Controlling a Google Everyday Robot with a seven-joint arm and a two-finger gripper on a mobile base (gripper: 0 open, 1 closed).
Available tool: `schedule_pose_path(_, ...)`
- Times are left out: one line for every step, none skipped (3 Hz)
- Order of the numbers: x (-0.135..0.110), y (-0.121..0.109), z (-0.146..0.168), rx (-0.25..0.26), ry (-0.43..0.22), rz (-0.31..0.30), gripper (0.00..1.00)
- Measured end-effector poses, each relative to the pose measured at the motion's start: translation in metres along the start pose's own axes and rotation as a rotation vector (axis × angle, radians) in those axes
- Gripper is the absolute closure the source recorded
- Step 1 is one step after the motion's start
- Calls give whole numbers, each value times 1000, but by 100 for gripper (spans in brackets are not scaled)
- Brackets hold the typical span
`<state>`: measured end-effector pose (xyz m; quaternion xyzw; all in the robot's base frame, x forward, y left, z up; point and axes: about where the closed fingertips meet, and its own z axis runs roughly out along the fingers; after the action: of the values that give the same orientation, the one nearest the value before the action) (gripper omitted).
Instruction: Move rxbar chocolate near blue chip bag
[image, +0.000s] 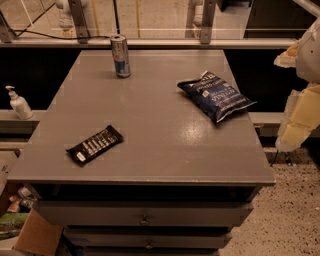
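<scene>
The rxbar chocolate (95, 144) is a small flat black wrapper with white lettering. It lies at an angle near the table's front left. The blue chip bag (215, 96) is a crinkly navy bag with white lettering, lying at the table's right side, towards the back. My gripper (296, 122) is a pale, blurred shape at the right edge of the view. It is beyond the table's right edge and far from the bar.
A slim silver-blue drink can (120, 55) stands upright at the back of the grey table (150, 115). A white pump bottle (18, 103) stands on a ledge to the left. Drawers (145, 216) sit under the tabletop. A cardboard box (35, 235) is on the floor at the lower left.
</scene>
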<state>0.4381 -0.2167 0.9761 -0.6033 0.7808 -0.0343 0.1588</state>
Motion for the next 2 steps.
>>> schedule_pose_path(0, 0, 0, 0, 0, 0, 0)
schedule_pose_path(-7, -5, -2, 6, -17, -29, 0)
